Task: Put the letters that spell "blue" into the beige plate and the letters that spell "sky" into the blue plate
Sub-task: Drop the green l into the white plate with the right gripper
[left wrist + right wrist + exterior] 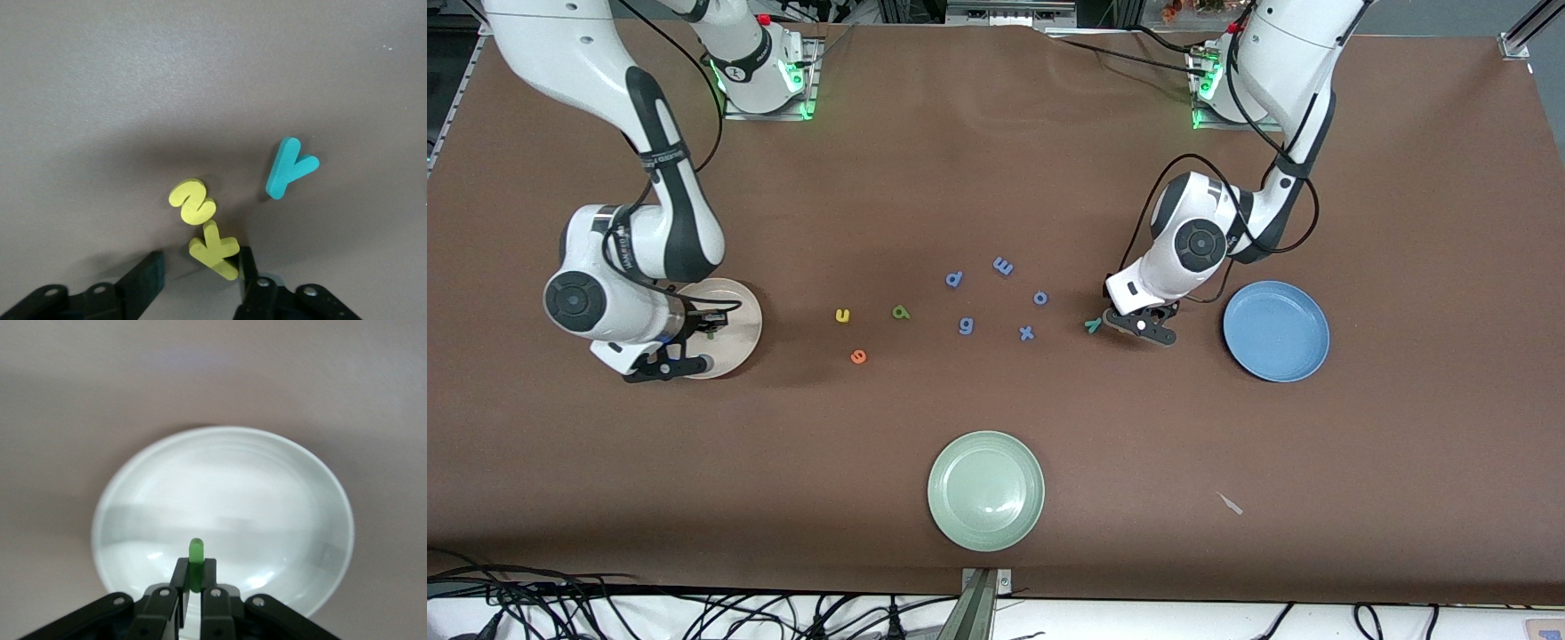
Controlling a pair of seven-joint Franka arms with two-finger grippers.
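My right gripper (195, 579) hangs over the beige plate (227, 487), shut on the dark green "l" (196, 555), which stands upright between the fingers. In the front view that gripper (708, 336) is above the plate (749, 313). My left gripper (197, 267) is down at the table beside the blue plate (1276, 331). It is open round the yellow "k" (215, 248), which touches one finger (248, 265) and stands apart from the other. The yellow "s" (192, 202) lies against the "k", and the teal "y" (288, 167) lies a little apart. Yellow "u" (842, 316), green "b" (901, 312) and orange "e" (858, 356) lie mid-table.
Blue letters p (954, 279), m (1003, 265), o (1040, 298), g (966, 325) and x (1027, 333) are scattered between the two arms. A pale green plate (985, 490) sits nearer the front camera. A small scrap (1230, 504) lies near the front edge.
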